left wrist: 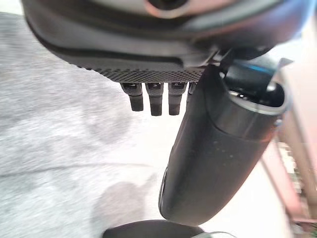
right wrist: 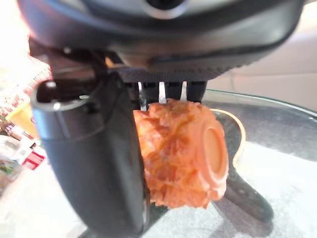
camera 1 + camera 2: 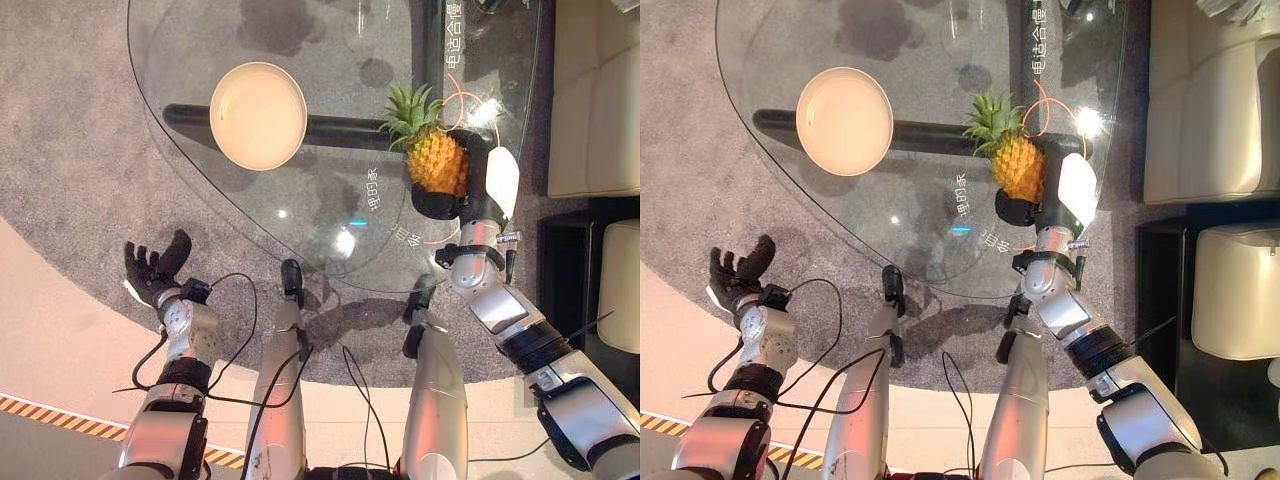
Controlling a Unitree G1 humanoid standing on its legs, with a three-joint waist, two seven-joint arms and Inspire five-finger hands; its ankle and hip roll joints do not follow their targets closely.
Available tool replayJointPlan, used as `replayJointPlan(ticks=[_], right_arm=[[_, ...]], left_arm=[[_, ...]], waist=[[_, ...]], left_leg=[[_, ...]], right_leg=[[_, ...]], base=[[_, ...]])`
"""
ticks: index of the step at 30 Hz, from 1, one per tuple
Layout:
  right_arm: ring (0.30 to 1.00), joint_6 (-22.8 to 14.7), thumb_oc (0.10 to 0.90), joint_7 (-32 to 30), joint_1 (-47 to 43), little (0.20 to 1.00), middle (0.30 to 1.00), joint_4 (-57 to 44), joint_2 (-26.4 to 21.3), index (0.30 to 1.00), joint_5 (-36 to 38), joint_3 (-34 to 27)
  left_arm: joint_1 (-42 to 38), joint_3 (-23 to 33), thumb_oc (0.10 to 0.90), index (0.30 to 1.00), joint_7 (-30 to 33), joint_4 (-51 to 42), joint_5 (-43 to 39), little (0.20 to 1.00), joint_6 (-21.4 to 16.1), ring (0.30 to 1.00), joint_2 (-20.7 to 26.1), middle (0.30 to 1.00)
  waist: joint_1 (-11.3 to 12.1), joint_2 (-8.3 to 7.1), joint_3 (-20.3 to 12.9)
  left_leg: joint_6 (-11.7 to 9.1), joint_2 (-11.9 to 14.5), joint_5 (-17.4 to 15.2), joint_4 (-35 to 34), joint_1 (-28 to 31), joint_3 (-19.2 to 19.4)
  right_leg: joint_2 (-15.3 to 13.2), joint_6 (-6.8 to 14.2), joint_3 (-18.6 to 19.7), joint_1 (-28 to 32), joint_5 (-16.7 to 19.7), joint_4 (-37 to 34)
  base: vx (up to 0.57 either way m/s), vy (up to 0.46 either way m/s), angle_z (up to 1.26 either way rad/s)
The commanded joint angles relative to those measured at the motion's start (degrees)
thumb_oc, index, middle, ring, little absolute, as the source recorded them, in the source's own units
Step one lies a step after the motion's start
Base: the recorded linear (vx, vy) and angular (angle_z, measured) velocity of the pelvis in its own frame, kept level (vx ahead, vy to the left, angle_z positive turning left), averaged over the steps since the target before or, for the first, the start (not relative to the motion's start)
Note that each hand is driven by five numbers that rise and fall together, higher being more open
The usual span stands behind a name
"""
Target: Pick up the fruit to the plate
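Fingers (image 2: 171, 91) and thumb of right hand (image 3: 470, 175) curled round pineapple (image 3: 437, 160), gripped over glass table (image 3: 330, 220), leafy crown toward cream plate (image 3: 258, 115). Left hand (image 3: 152, 272) over carpet, fingers relaxed, holding nothing.

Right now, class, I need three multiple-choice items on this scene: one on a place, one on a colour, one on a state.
1. Where is the plate?
A. on the glass table
B. on the carpet
C. in the left hand

2. What colour is the pineapple body?
A. purple
B. orange-yellow
C. blue

3. What is the right hand doing?
A. hanging open
B. gripping the pineapple
C. holding the plate

Answers: 1 A, it rests on the glass; 2 B, with green leaves; 3 B, thumb and fingers close round it, while the left hand is open over the carpet.
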Motion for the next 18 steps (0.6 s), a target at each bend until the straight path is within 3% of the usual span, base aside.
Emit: replayJointPlan(ticks=[1,10,18], right_arm=[[0.3,-6.8,0.1,-5.9,-2.0,0.2,0.3,-6.8,-2.6,0.3,-3.0,-5.4],[0.3,-9.8,0.1,-5.4,-2.0,0.2,0.3,-8.5,-1.5,0.3,-6.6,-7.9],[0.3,-12.4,0.1,-3.7,-3.4,0.2,0.3,-10.0,-0.9,0.3,-9.3,-9.2]], left_arm=[[-2.6,1.7,0.8,0.9,4.0,-3.8,6.9,0.9,-6.7,0.9,6.3,0.9],[-6.0,0.2,0.8,0.9,5.5,-15.0,16.6,0.9,-8.5,0.9,6.5,0.9],[-7.9,-1.8,0.8,0.9,0.4,-23.1,20.4,0.9,-8.3,0.9,4.5,0.9]], waist=[[-0.1,0.83,-1.0],[-0.1,0.55,-1.0],[-0.3,0.99,-1.0]], left_leg=[[-1.8,2.9,-4.1,4.2,-0.1,-2.0],[-2.0,3.2,-4.4,4.1,-0.4,-1.8],[-2.1,3.1,-4.5,3.7,0.0,-1.7]], right_leg=[[-1.3,1.5,0.7,-0.6,3.2,-3.2],[-1.1,1.6,0.6,-0.6,3.4,-3.6],[-1.1,1.9,0.7,-0.1,3.7,-4.4]], base=[[0.0,0.0,0.0],[0.0,0.0,0.0],[0.0,0.0,0.0]])
